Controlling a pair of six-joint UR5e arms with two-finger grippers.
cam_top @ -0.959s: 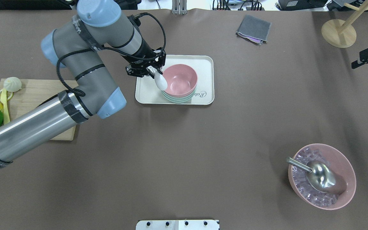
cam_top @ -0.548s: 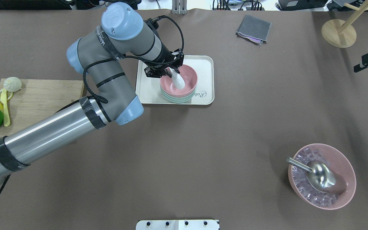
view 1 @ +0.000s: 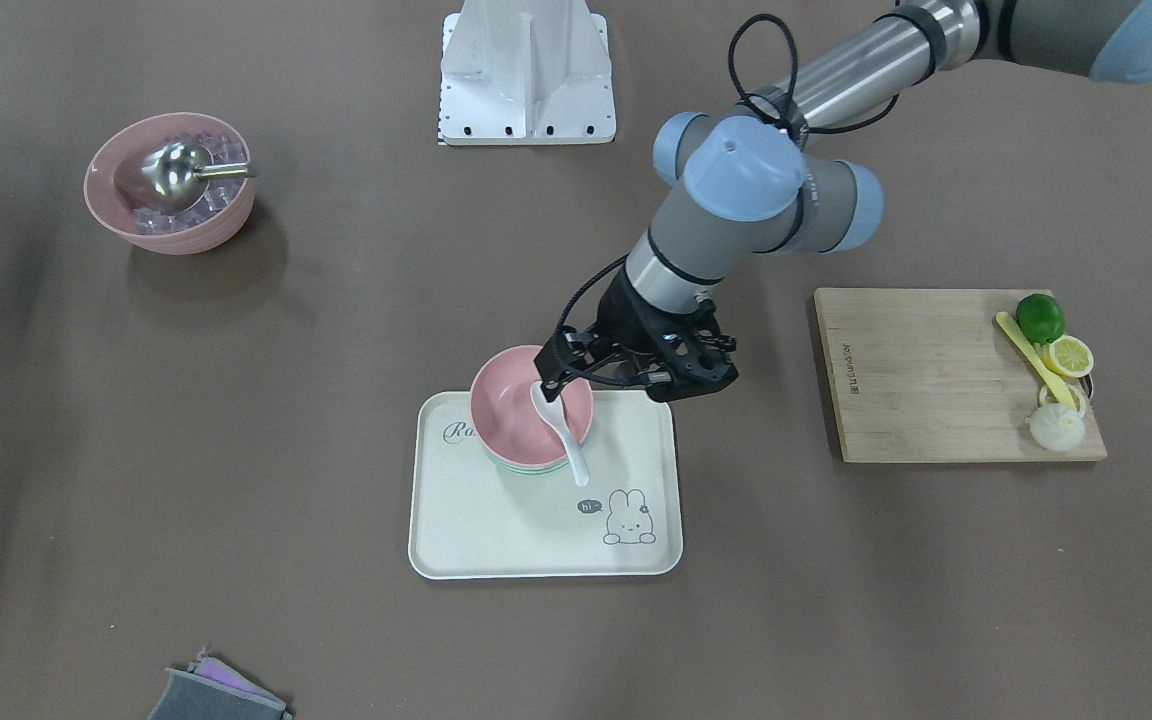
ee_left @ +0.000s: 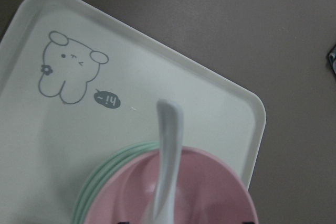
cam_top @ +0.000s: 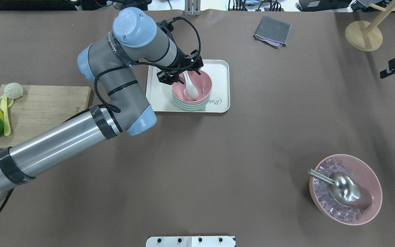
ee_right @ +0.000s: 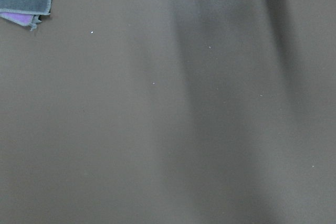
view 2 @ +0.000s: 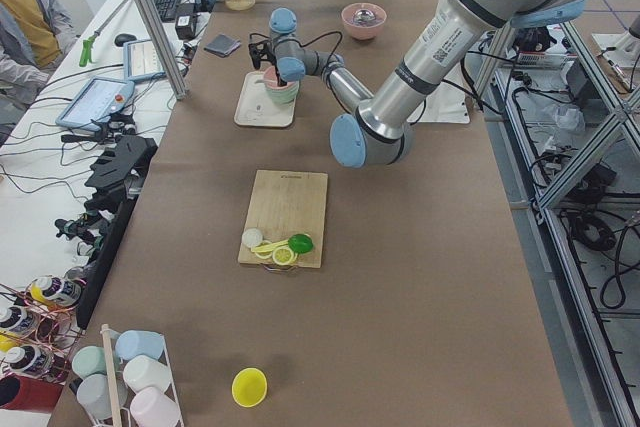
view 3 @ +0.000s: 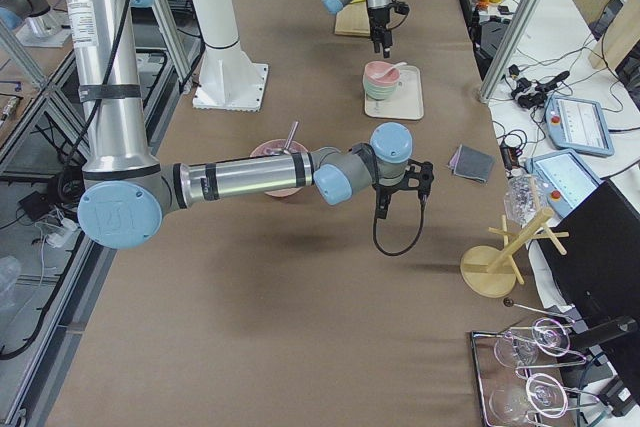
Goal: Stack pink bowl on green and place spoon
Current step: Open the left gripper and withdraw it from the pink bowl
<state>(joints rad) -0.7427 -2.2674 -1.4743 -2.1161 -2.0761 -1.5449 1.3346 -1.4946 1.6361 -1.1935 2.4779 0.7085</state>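
Note:
The pink bowl (cam_top: pixel 202 85) sits nested on the stacked green bowls (cam_top: pixel 187 106) on the white rabbit tray (cam_top: pixel 219 72). The white spoon (cam_top: pixel 191 88) lies in the pink bowl with its scoop end inside. Its handle leans over the far rim, as the left wrist view (ee_left: pixel 167 145) shows. My left gripper (cam_top: pixel 183 73) hovers just over the bowl's far-left rim, above the handle. Its fingers stand apart on either side of the spoon and do not touch it. My right gripper (cam_top: pixel 394 78) is open and empty at the table's far right edge.
A second pink bowl (cam_top: pixel 372 202) with ice cubes and a metal scoop stands front right. A cutting board (cam_top: pixel 43 109) with lime and lemon pieces lies at the left. A grey cloth (cam_top: pixel 272 31) and a wooden stand (cam_top: pixel 363 34) are at the back.
My left arm swung right and carried the spoon from beside the bowl's left rim into the pink bowl. The spoon now rests there. My right gripper drifted slightly right.

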